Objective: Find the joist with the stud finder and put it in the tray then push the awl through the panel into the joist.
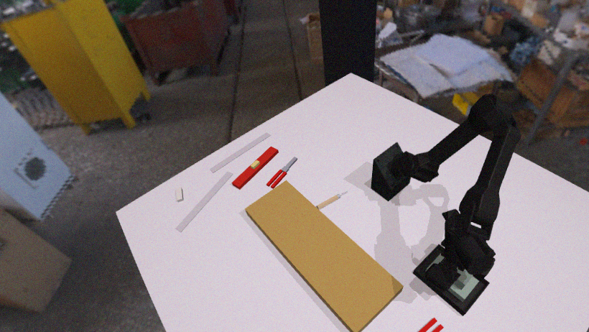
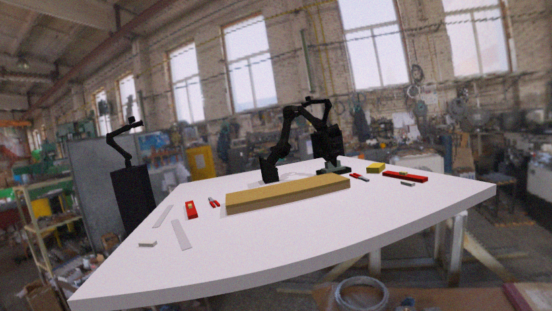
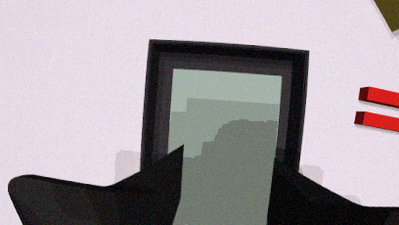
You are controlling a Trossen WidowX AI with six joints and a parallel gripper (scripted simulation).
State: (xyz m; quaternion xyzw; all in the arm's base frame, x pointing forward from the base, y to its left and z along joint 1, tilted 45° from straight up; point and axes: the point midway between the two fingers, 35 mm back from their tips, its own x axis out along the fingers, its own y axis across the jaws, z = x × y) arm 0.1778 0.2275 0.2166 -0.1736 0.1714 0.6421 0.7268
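The stud finder (image 1: 469, 287) (image 2: 332, 167) (image 3: 229, 87) is a pale green block. My gripper (image 1: 456, 277) (image 3: 221, 154) is shut on it, one dark finger on each side. The block sits within the walls of the black tray (image 1: 437, 290) (image 2: 320, 171) (image 3: 151, 98); whether it touches the tray floor I cannot tell. The tan floor panel (image 1: 321, 251) (image 2: 285, 190) lies beside the tray, with no hole visible. The awl (image 1: 328, 201), with a light wooden handle and thin metal tip, lies on the table by the panel's long edge, its handle end at the panel. It is hidden in the exterior view.
A red level (image 1: 247, 176) (image 2: 191, 210), pliers (image 1: 283, 174) (image 2: 213, 202) and grey strips (image 1: 205, 201) (image 2: 181, 234) lie beyond the panel's far end. Near the tray are red-handled pliers (image 2: 359, 177) (image 3: 383, 96), a yellow block (image 2: 375, 167) and another red level (image 2: 415, 178).
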